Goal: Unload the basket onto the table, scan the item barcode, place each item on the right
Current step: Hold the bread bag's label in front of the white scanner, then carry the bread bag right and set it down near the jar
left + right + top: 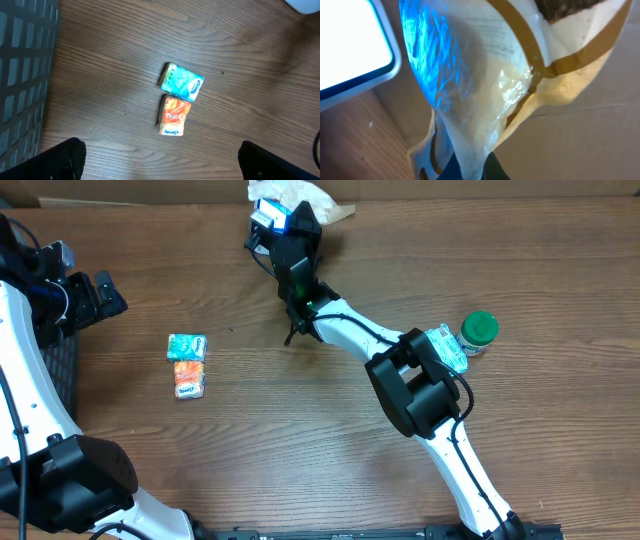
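At the far left, the left gripper [160, 150] hangs above the table [300, 430] with its fingers [62, 160] spread wide apart and nothing between them. A dark mesh basket [22, 75] sits just to its left. Below this gripper, on the left part of the table, a teal tissue pack [182, 83] lies flat with an orange tissue pack [173, 116] touching its near edge; both are well apart from the arm.

At the far middle of the table, the right gripper [285, 222] is clamped together on a crinkly plastic packet [485, 65], cream with brown bands, which it holds up off the table. A lit white panel with a grey rim [350, 45] stands just to the packet's left, and blue light falls on the side of the packet that faces it. No barcode can be made out on the packet. Brown cardboard [580, 135] stands behind it.

Further right, a green-capped bottle [478, 331] stands on the table, with a small teal pack [447, 348] just beside it, next to the right arm's elbow.
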{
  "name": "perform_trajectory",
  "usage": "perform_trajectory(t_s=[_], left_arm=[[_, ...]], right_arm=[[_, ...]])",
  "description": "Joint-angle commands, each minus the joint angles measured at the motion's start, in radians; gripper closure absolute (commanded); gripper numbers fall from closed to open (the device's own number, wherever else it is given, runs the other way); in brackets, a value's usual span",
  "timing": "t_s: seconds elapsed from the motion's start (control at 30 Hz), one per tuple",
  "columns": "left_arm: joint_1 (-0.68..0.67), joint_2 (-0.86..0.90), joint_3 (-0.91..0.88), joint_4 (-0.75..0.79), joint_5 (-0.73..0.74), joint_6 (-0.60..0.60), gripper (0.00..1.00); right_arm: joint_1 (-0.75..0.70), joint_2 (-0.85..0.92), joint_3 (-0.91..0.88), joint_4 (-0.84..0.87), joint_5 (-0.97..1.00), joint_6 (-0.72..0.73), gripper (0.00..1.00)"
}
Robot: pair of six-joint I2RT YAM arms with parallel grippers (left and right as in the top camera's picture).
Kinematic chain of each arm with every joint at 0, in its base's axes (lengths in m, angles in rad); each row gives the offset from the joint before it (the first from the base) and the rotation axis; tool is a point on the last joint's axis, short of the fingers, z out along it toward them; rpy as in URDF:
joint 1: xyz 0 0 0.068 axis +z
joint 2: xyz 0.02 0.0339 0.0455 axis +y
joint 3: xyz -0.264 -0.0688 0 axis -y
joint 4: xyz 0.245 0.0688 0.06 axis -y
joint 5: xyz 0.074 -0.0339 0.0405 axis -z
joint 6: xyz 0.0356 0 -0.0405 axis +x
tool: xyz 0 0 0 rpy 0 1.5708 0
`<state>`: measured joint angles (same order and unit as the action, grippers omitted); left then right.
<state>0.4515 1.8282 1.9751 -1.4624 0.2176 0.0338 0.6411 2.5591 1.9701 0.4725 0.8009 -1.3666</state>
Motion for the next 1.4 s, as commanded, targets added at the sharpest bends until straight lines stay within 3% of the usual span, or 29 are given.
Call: perform_trajectory(t_s=[0.0, 0.67, 0.8, 0.93, 1.03, 1.17, 1.37], left_arm=[[0.0, -0.002, 0.002, 0.0, 0.011, 0.019, 0.01], [0.0, -0.002, 0.002, 0.0, 0.011, 0.019, 0.0], [0.0, -0.002, 0.002, 0.001, 0.011, 0.019, 0.0], [0.0, -0.002, 0.002, 0.0, 0.011, 0.019, 0.0], [0.0, -0.002, 0.002, 0.0, 0.011, 0.019, 0.0], [0.0, -0.002, 0.002, 0.0, 0.012, 0.019, 0.0], [0.0, -0.002, 0.002, 0.0, 0.011, 0.019, 0.0]], right_arm=[[-0.005, -0.002, 0.02, 0.024, 0.027, -0.026, 0.96], [-0.008, 0.003, 0.02, -0.074, -0.002, 0.076, 0.96], [-0.007, -0.016, 0.02, 0.071, 0.048, 0.167, 0.96], [-0.007, -0.131, 0.02, 0.034, 0.109, 0.243, 0.96], [-0.007, -0.245, 0.02, -0.126, 0.146, 0.369, 0.96], [-0.007, -0.427, 0.02, -0.556, 0.06, 0.7, 0.96], [-0.065, -0.661, 0.02, -1.245, -0.395, 1.299, 0.96]])
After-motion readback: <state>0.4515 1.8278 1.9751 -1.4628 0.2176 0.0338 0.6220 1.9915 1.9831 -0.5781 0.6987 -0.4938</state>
